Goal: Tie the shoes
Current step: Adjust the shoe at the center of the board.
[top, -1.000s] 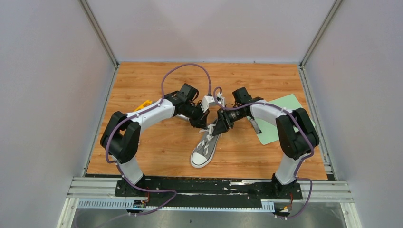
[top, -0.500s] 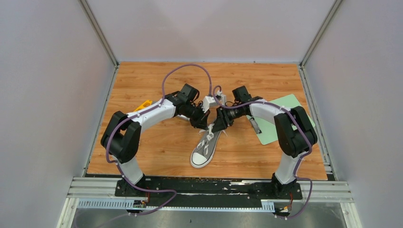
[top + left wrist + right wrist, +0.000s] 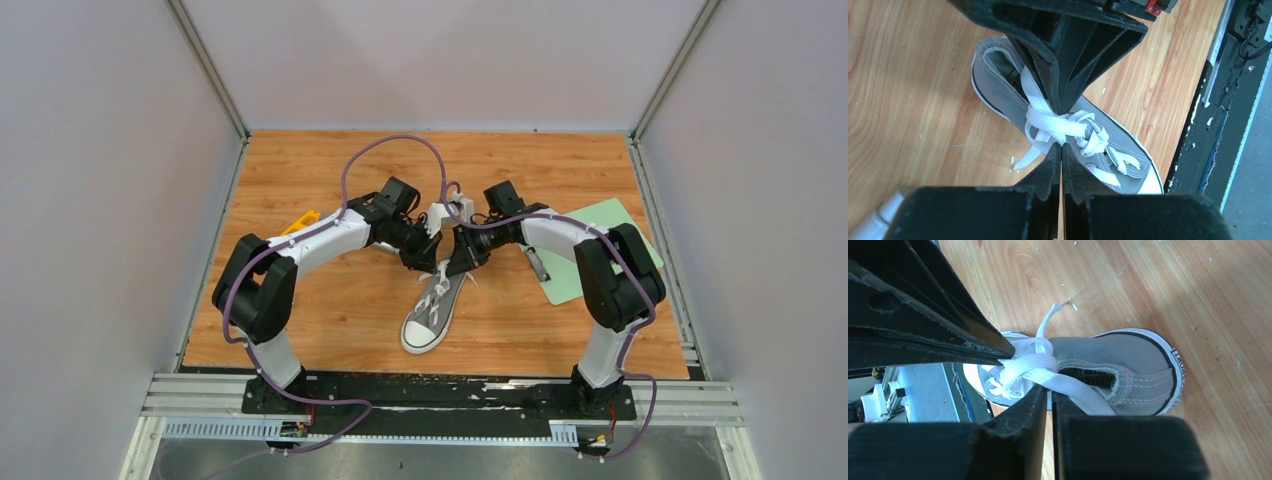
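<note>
One grey canvas sneaker [image 3: 430, 318] with a white toe cap lies on the wooden table, toe toward the arms. It also shows in the left wrist view [image 3: 1120, 142] and in the right wrist view [image 3: 1128, 365]. Its white laces [image 3: 1058, 125] are bunched in a loose crossing over the tongue. My left gripper [image 3: 1062, 149] is shut, with its tips pinching a lace strand at the crossing. My right gripper [image 3: 1049, 390] faces it from the other side, its jaws closed to a thin slit on a lace strand [image 3: 1083, 392] that runs back over the shoe's opening. Above the shoe's lacing, the tips of my left gripper [image 3: 428, 262] and my right gripper [image 3: 455, 264] nearly touch.
A pale green mat [image 3: 610, 220] lies at the right with a small metal piece [image 3: 537, 263] on it. Behind the left arm sits a yellow object [image 3: 303, 220], and the arms' white camera housings sit behind the grippers. The black base rail [image 3: 1228, 125] runs past the toe.
My right gripper has moved slightly left toward the left gripper and closed its jaws on the lace. The left gripper and the shoe have stayed put.
</note>
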